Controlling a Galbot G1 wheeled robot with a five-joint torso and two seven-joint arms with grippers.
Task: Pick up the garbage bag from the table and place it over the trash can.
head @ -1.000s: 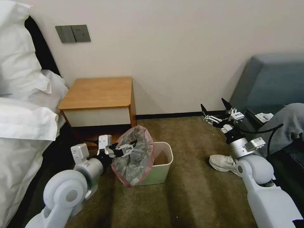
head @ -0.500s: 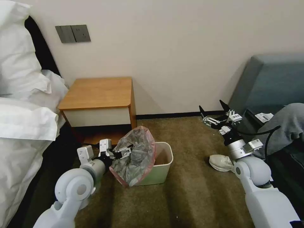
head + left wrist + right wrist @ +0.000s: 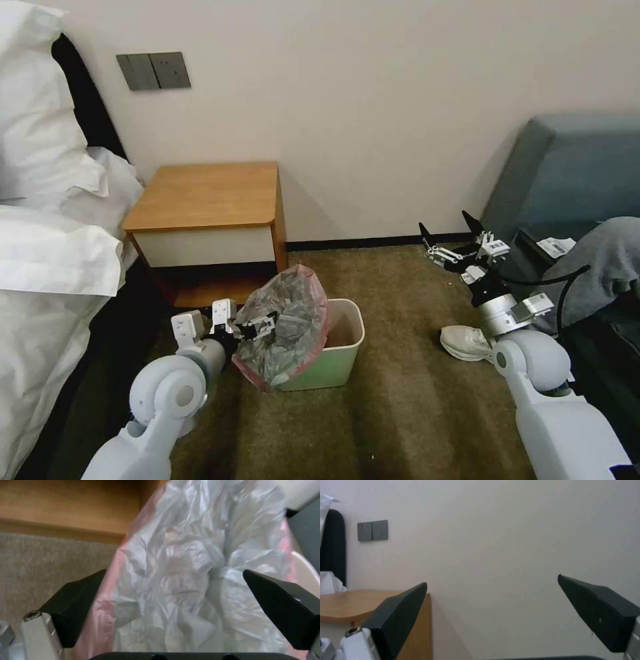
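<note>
No writing or brand can be read on anything here. The thin, crinkly, translucent grey garbage bag with a pinkish-red band at its mouth (image 3: 285,325) is draping over the near-left corner of the small rectangular pale cream-green plastic trash can (image 3: 337,357), which is standing on the brown carpet (image 3: 400,413) in front of the small wooden bedside cabinet with an orange-brown tabletop (image 3: 207,195). Compared with a second ago, the left arm has been pulling back toward the robot and sinking a little, and the bag's mouth is now sitting slightly lower against the bin. The left gripper (image 3: 265,327) is reaching into the bag's folds; in the left wrist view its black fingers (image 3: 78,597) are standing wide apart with the plastic (image 3: 186,580) bunching between them. The right gripper (image 3: 452,239) is waiting off to the right above the carpet, fingers spread and holding nothing.
</note>
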